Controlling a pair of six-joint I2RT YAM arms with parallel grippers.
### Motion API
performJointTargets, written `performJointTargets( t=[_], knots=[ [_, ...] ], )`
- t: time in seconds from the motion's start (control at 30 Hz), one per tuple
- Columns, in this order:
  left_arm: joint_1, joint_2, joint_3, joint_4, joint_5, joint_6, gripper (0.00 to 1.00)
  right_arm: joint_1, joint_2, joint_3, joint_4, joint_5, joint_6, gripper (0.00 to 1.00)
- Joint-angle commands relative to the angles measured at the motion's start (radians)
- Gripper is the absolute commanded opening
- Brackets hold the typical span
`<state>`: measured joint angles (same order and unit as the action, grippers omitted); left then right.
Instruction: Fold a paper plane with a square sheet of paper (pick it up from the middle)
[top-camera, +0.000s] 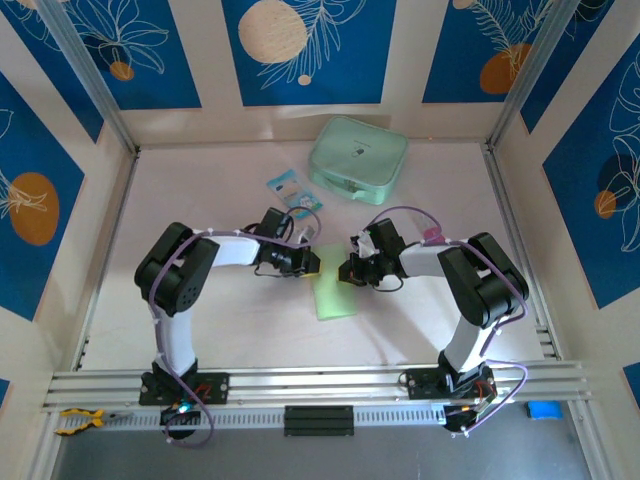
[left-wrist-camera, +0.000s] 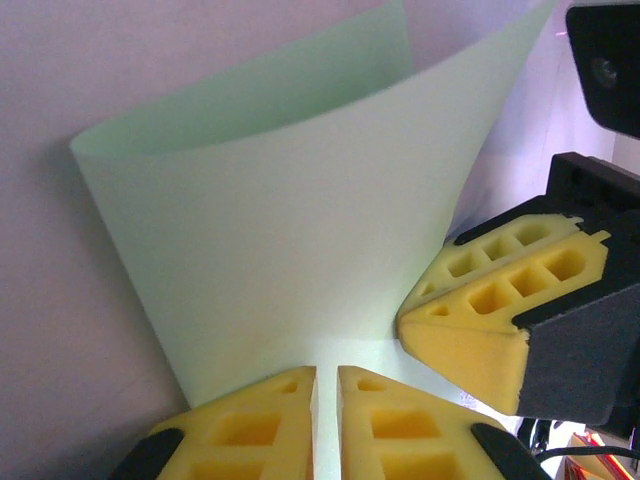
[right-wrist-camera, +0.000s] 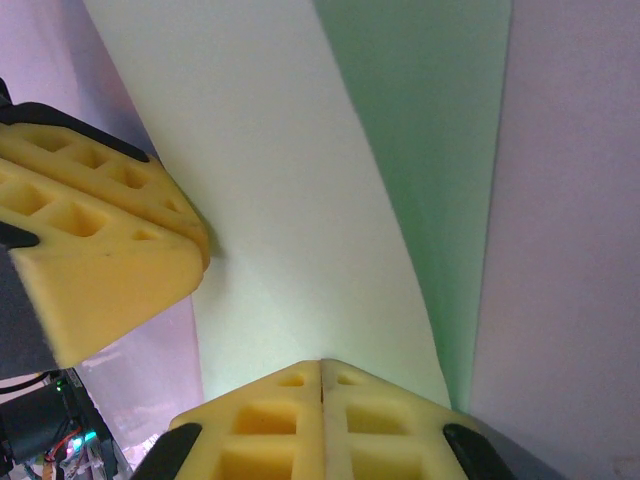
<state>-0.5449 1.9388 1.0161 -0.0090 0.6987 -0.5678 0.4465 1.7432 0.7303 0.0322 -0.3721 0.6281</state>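
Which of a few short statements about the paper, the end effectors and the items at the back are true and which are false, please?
1. The square sheet of paper lies flat. False: it is bent over in a curve.
2. The left end effector and right end effector are each shut on that sheet. False: the left one is part open.
3. The mint-green zip case sits farther back than the sheet. True.
4. The blue-and-white packet rests on top of the case. False: it lies on the table, left of the case.
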Motion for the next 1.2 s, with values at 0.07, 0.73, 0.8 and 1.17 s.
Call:
performJointTargets(
  t=[0.07, 0.73, 0.8, 1.17],
  knots=[
    [0.026, 0.002, 0.046, -0.018, 0.013, 0.017, 0.15, -0.015, 0.049, -0.066, -0.178, 0.144, -0.027, 0.00],
    [0.049, 0.009, 0.116, -0.114, -0.029, 0.040, 0.15, -0.015, 0.040, -0.074, -0.176, 0.147, -0.024, 0.00],
    [0.049, 0.030, 0.137, -0.095, -0.001, 0.039, 0.15, -0.015, 0.040, -0.076, -0.175, 0.145, -0.024, 0.00],
    [0.078, 0.116, 0.115, -0.069, -0.040, 0.049, 0.14, -0.018, 0.037, -0.081, -0.169, 0.143, -0.024, 0.00]
  ],
)
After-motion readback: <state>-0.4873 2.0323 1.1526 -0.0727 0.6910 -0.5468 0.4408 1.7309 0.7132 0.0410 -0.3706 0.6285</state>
